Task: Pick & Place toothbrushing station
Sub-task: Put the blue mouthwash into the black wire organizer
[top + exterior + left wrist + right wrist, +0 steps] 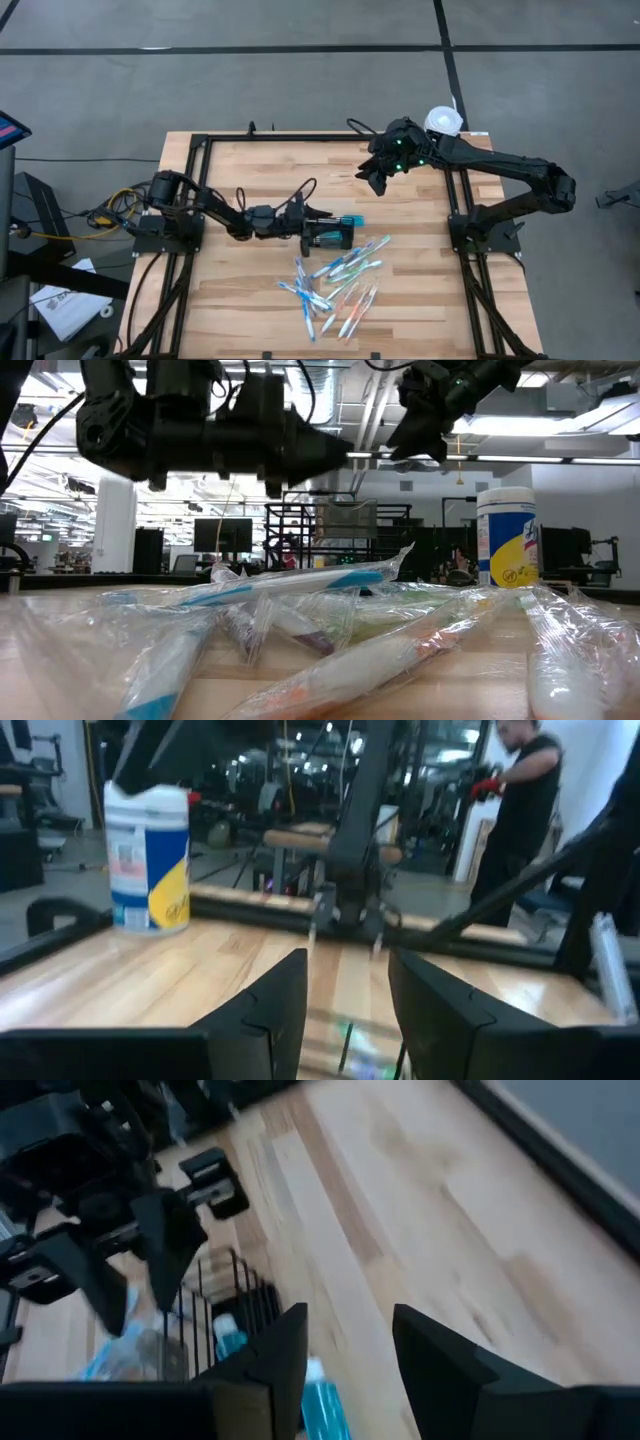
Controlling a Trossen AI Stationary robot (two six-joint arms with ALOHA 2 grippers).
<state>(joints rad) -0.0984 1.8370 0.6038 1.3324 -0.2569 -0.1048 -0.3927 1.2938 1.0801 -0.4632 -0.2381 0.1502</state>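
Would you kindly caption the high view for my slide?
Left gripper above the black mesh caddy, wrapped toothbrushes scattered nearby, right gripper raised over bare table.

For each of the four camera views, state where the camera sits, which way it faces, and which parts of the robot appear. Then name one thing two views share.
High view: overhead, looking straight down; both arms, left gripper at the caddy.
Low view: table height, looking across wrapped toothbrushes; arms overhead.
Left wrist view: faces along the table; own open fingers.
Right wrist view: looks down at the caddy; own open fingers, left gripper raised.
Shared: white tub appears in the low and left wrist views.
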